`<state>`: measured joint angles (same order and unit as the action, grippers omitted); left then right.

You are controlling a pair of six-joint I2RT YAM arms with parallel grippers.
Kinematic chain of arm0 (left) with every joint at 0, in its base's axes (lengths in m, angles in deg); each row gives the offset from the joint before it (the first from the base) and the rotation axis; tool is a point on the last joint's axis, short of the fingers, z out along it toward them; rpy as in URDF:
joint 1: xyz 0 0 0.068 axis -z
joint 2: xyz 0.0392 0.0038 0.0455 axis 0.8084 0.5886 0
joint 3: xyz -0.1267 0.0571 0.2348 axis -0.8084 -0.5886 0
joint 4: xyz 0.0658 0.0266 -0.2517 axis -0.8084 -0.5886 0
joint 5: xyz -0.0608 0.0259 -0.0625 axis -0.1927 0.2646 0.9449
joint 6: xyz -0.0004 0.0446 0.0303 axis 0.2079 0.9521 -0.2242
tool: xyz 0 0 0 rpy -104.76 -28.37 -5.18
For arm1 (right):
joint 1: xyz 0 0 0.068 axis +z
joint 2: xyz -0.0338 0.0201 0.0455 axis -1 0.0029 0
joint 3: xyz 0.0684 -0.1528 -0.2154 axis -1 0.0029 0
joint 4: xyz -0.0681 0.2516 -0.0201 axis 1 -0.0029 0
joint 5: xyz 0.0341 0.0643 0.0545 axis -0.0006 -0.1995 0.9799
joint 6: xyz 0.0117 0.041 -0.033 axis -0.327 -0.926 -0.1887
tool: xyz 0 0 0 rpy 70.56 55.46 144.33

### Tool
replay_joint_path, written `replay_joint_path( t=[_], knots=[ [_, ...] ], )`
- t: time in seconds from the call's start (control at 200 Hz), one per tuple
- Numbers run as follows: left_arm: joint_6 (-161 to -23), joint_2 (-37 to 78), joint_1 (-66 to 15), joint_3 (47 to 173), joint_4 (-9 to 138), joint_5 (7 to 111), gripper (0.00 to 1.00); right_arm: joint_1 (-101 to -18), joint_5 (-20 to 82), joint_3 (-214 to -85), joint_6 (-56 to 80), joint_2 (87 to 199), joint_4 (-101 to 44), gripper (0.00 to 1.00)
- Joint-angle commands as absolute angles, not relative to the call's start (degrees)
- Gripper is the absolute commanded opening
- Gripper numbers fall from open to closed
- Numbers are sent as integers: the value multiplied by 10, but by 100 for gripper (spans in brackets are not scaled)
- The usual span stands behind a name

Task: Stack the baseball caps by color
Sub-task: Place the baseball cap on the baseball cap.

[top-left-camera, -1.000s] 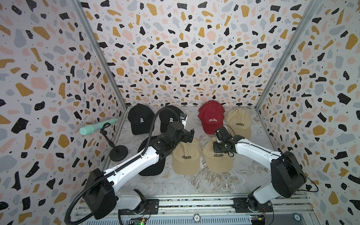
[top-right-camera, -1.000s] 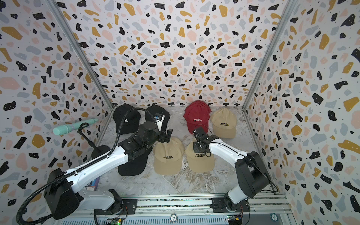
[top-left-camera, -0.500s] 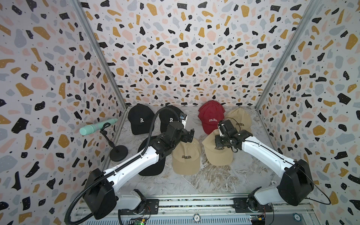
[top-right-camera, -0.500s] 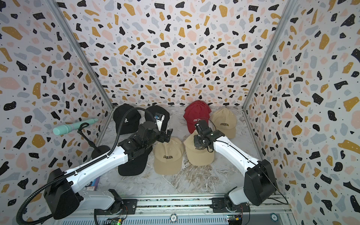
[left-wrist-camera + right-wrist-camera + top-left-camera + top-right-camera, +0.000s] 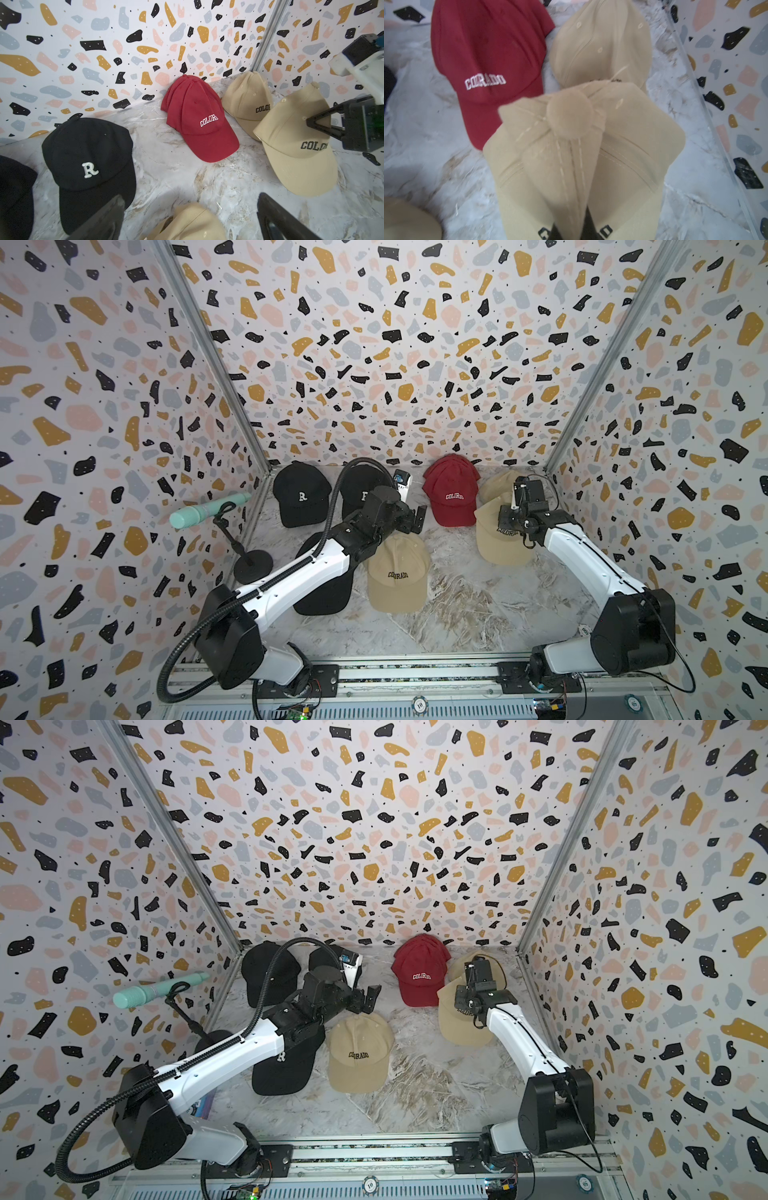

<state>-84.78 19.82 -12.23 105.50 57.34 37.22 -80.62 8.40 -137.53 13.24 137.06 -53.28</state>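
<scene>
Right wrist view looks down on the right gripper [image 5: 571, 231]. Its jaws are pinched tight on a fold of fabric at the front of the held tan cap [image 5: 571, 158], just above the black lettering. The crown is bunched up toward the camera.

Read the marble table [image 5: 469, 605] in both top views as a clock face, with twelve at the back wall and six at the base rail. The held tan cap sits at about two o'clock, and its crown overlaps the brim of the corner tan cap [image 5: 496, 485], which lies in the back right corner at one o'clock. I cannot tell whether the held cap's brim is clear of the table. The red cap [image 5: 451, 493] lies at twelve o'clock, just beside both, with its brim pointing toward six.

The left gripper [image 5: 415, 520] hovers near the middle of the clock with its jaws spread wide and nothing between them. It is just over the crown of the centre tan cap [image 5: 399, 572], which lies flat toward six. The far black cap [image 5: 301, 497] and the second black cap [image 5: 359, 489] lie side by side at eleven o'clock. The third black cap [image 5: 286, 1065] lies at eight o'clock, partly under the left arm. A teal handle [image 5: 199, 514] on a black stand is at nine o'clock.
</scene>
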Motion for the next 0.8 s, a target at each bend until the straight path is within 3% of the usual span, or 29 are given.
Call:
replay_joint_path(
  t=[0.0,0.796],
  knots=[
    [-842,213,-125,1086,591,386,100,-830,87,-1418,155,1403,-485,0],
    [-807,335,-126,1222,546,359,100,-909,136,-1563,233,1614,-412,1]
  ],
)
